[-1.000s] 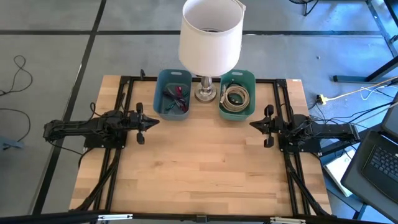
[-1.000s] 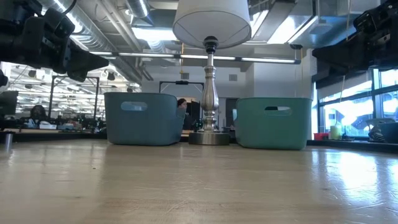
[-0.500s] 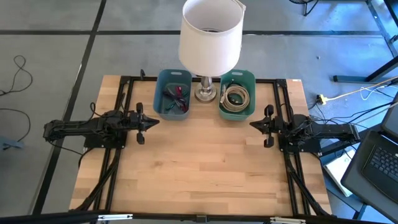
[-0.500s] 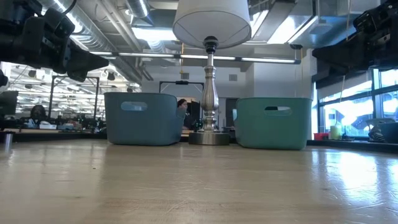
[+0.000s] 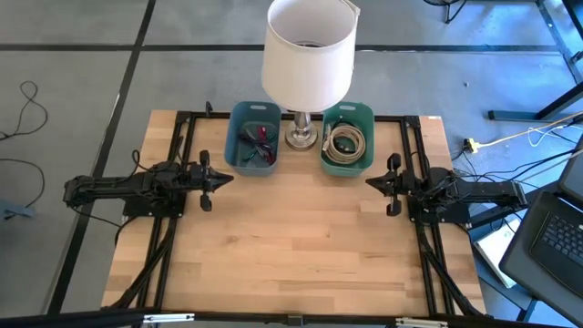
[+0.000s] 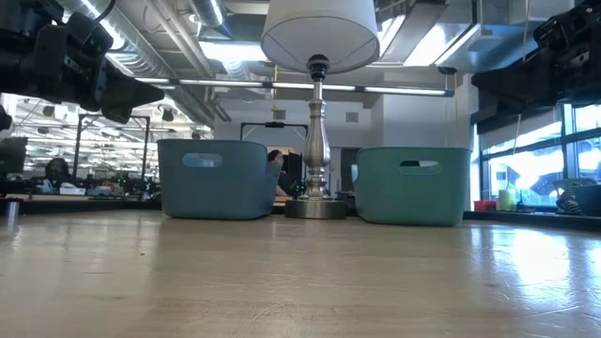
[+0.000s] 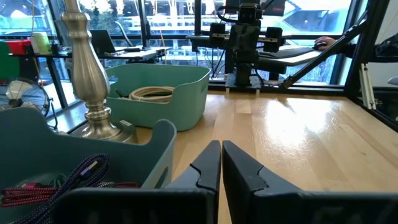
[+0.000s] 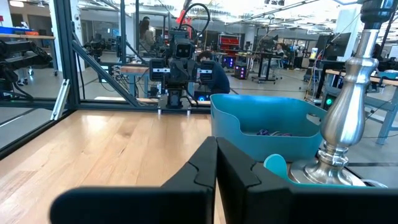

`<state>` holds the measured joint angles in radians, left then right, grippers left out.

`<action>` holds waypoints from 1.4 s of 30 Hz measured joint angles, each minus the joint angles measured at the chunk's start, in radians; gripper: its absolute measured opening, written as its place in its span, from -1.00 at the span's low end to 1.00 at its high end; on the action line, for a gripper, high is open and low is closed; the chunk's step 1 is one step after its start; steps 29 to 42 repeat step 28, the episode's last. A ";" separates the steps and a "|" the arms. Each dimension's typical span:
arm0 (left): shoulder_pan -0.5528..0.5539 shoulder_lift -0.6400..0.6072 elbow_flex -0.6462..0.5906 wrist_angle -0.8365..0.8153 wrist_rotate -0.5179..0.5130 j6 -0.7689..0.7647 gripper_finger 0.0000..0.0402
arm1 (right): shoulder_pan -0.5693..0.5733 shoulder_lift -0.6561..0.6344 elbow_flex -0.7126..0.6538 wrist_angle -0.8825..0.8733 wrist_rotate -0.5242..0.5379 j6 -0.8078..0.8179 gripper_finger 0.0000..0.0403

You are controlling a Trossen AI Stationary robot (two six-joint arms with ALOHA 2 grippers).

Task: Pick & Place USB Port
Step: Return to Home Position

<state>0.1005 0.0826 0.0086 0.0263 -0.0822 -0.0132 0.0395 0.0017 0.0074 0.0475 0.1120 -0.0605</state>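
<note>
No change from half a second ago: both arms, both bins and the lamp sit exactly where they were, seen from above.

At centre left of the high view, the left gripper (image 5: 223, 178) hangs over the wooden table (image 5: 291, 246). Its fingers are pressed together, with only a hairline gap showing in the left wrist view. Just up and to the right stands the blue bin (image 5: 233, 137), holding a tangle of USB cables (image 5: 258, 146). Purple and reddish braided strands show among them.

A lamp fills the upper centre. Its silver base (image 5: 301, 137) stands between the two bins and its white shade (image 5: 308, 50) hides the stem from above. To the right of the base, the green bin (image 5: 369, 123) holds a coiled beige cable (image 5: 346, 143).

At centre right, the right gripper (image 5: 373, 182) points toward the table's middle, its fingers likewise closed on nothing. A laptop (image 5: 556, 232) lies off the table at the right edge.

The USB cables rest wholly inside the blue bin, clear of both grippers. The left fingertips are near the bin's lower left corner without touching it, and the right gripper is well apart, beyond the lamp. In the left wrist view the bin's near wall covers part of the tangle.
</note>
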 joint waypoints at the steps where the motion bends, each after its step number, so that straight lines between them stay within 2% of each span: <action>1: 0.000 0.000 0.000 0.000 0.000 0.000 -0.95 | 0.000 0.000 0.000 0.000 0.000 0.000 -0.95; 42: 0.000 0.000 0.000 0.000 0.000 0.000 -0.97 | 0.000 0.000 0.000 0.000 0.000 0.000 -0.95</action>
